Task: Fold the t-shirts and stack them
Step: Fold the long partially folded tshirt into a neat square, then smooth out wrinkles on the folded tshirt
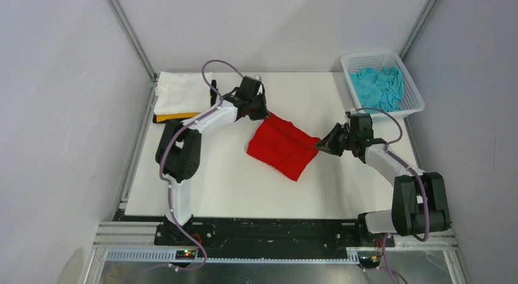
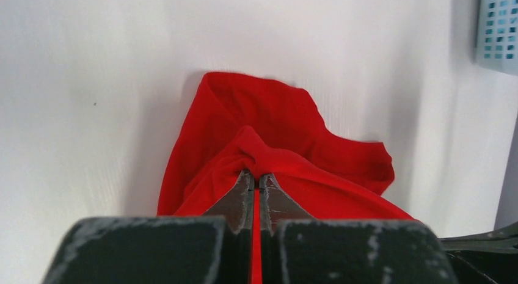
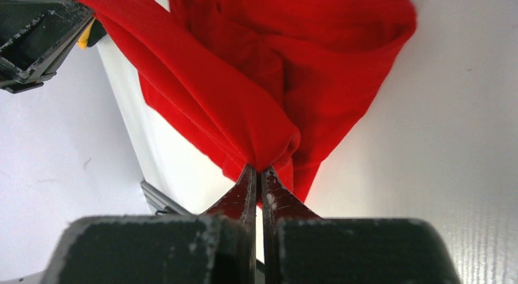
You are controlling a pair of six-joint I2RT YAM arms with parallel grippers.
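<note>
The red t-shirt (image 1: 282,146) hangs partly folded over the middle of the table, stretched between both grippers. My left gripper (image 1: 266,114) is shut on its far-left corner; the cloth (image 2: 269,143) bunches at the tips (image 2: 256,174). My right gripper (image 1: 321,146) is shut on its right corner; red cloth (image 3: 256,70) drapes away from the tips (image 3: 259,168). A folded white t-shirt (image 1: 180,92) lies at the back left on a yellow-orange one (image 1: 174,118), with black under it. A turquoise t-shirt (image 1: 379,86) lies crumpled in the basket.
The white mesh basket (image 1: 410,88) stands at the back right, and shows in the left wrist view (image 2: 496,29). The left gripper's body shows in the right wrist view (image 3: 36,40). Grey walls and metal frame posts enclose the table.
</note>
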